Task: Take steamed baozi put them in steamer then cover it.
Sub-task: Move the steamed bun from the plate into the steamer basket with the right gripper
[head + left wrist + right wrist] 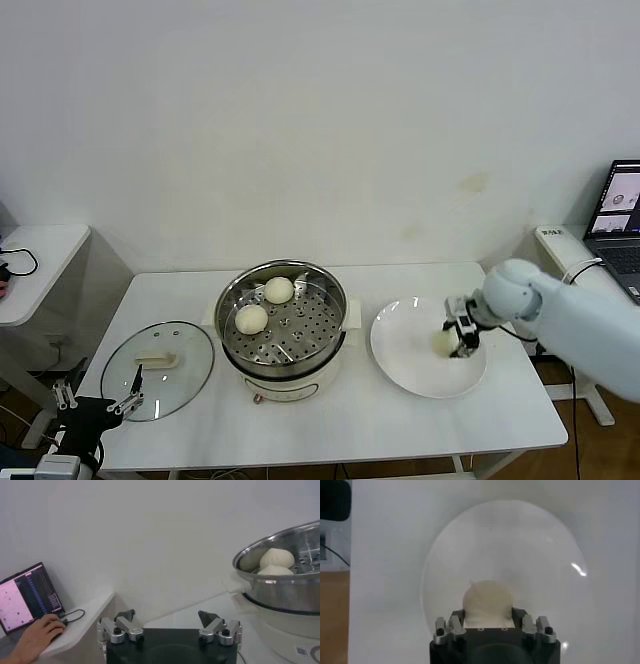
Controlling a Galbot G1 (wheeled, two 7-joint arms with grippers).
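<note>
The surface [330,420] in front of me is a white tabletop, and at its middle stands the steamer [283,325], uncovered, with two baozi already on its perforated tray toward the far left side: one [279,290] farther back, one [251,318] nearer. To the left of the steamer the cover [158,357] lies flat on the surface, handle up, well apart from the pot. To the right of the steamer sits the white plate [410,350], and above it the baozi [487,599] I am working on, toward the plate's right side. My right claw [465,335] is down over that bun with a finger on either side of it, clamped on its flanks as it lifts off the plate. My left claw [169,625] hangs low at the near left corner, below the cover, fingers spread wide and holding nothing. I judge the bun to be light and soft, with a smooth skin that dents easily, so it wants a gentle squeeze across its widest part, low on the sides rather than at the crown; too hard and it will crush or stick to my pads, too loose and it may slip during the carry. The cover looks heavier, rigid and breakable, and is best taken by its bar handle.
</note>
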